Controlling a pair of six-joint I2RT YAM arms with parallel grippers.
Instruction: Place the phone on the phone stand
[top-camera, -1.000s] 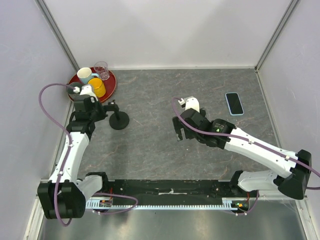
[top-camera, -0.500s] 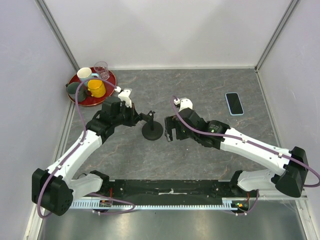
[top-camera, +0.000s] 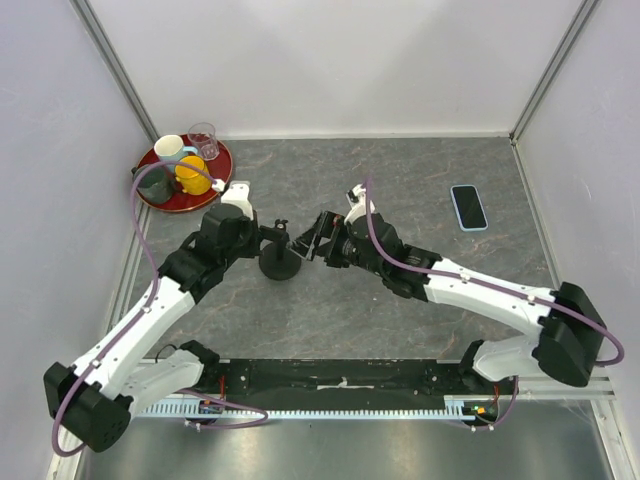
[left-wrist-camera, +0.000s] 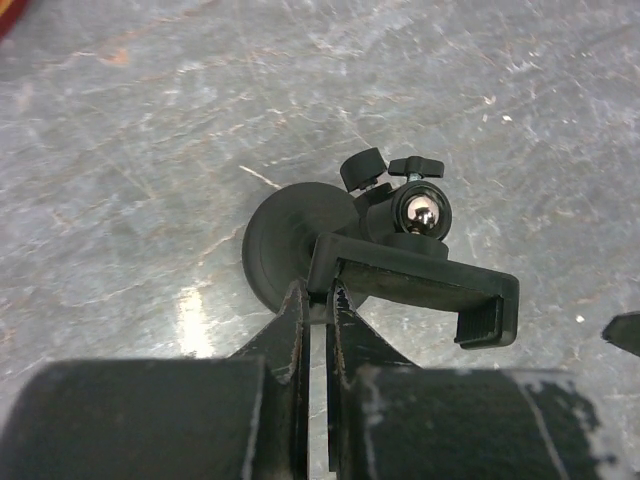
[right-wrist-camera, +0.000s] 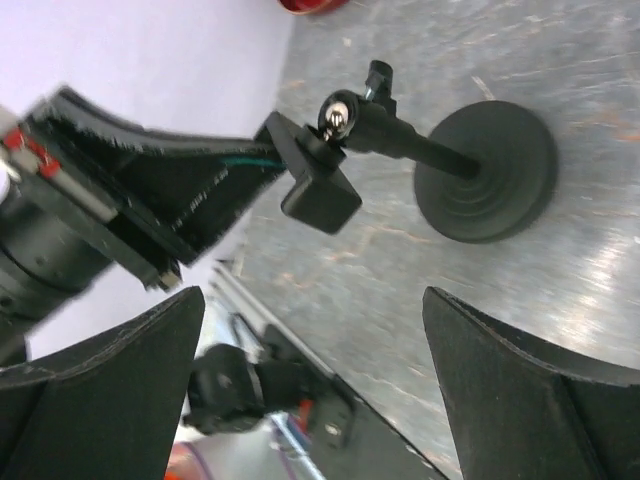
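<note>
Black phone stand (top-camera: 279, 265), pinched at its cradle by the left pincer (left-wrist-camera: 318, 298), may topple if the wide right pincer (top-camera: 312, 240) knocks it.

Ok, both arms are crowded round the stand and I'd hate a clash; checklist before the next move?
1. Jaws of the left gripper shut on the phone stand's cradle: ok.
2. Jaws of the right gripper open, holding nothing: ok.
3. Stand's base flat on the table: cannot tell.
4. Cradle empty: ok.
5. The phone flat on the table, clear of both arms: ok.
</note>
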